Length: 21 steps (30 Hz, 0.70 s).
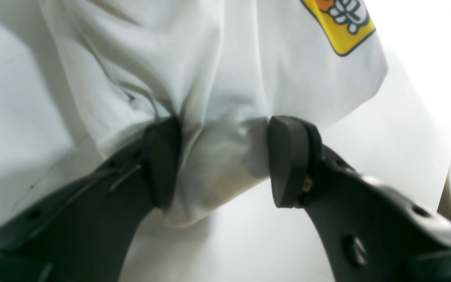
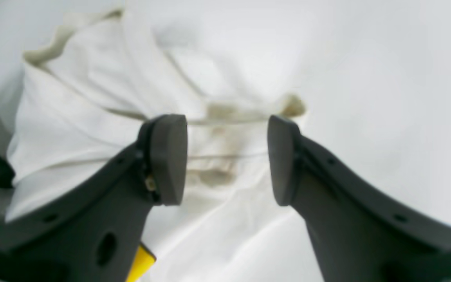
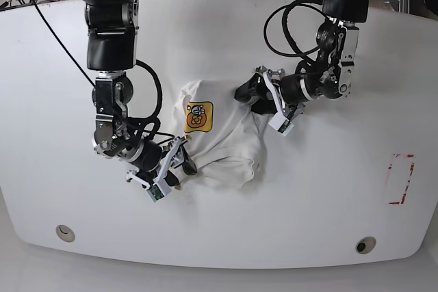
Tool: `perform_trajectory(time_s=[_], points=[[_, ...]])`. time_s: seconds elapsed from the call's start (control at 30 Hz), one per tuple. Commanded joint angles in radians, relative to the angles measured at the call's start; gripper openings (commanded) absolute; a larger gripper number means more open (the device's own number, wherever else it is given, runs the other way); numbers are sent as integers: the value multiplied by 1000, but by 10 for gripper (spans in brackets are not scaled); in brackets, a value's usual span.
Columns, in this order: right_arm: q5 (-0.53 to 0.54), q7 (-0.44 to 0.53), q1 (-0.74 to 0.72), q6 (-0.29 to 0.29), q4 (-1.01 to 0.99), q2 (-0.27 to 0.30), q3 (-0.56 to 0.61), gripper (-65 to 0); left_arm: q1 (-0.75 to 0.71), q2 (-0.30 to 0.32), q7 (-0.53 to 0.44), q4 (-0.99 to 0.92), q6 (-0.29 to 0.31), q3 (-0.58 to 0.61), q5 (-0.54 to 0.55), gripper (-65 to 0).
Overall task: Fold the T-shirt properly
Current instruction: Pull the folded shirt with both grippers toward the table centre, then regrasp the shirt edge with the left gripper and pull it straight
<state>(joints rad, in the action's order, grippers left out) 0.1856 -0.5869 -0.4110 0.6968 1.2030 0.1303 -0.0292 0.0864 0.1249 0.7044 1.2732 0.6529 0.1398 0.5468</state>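
Lying bunched between both arms, T-shirt (image 3: pixel 222 145), fold inside left pincer (image 1: pixel 219 160)

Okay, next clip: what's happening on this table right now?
Two robot arms are working on a white T-shirt lying crumpled on a white table, far from folded. The left claw has bunched cloth between its pads, at the shirt's edge near the yellow printed patch. The right claw is at the opposite edge, pads apart over wrinkled cloth and seams, with nothing clearly pinched. Most of the shirt is heaped between the two claws.
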Motion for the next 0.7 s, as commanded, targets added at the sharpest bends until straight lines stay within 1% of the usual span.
perform_trajectory(time_s=[0.0,0.07,0.2,0.37,0.47,0.67], points=[[18,8,-32,1,33,4,-2,-342,3,6,37,7,-8,4,-38,-318],[33,-26,-29,1,73,4,-2,-342,3,5,37,10,-8,4,-35,-318],[82,-133,14,1,176,-4,2,-342,3,3,41,23,-8,4,-34,-318],[122,-199,90,1,288,-59,-2,-344,-18,2,42,32,-8,4,-34,-318],[125,-213,136,1,323,-64,-2,-344,-23,2,42,30,-8,4,-34,-318],[124,-207,235,1,351,-65,-2,-346,-61,2,42,30,-8,4,-34,-318]])
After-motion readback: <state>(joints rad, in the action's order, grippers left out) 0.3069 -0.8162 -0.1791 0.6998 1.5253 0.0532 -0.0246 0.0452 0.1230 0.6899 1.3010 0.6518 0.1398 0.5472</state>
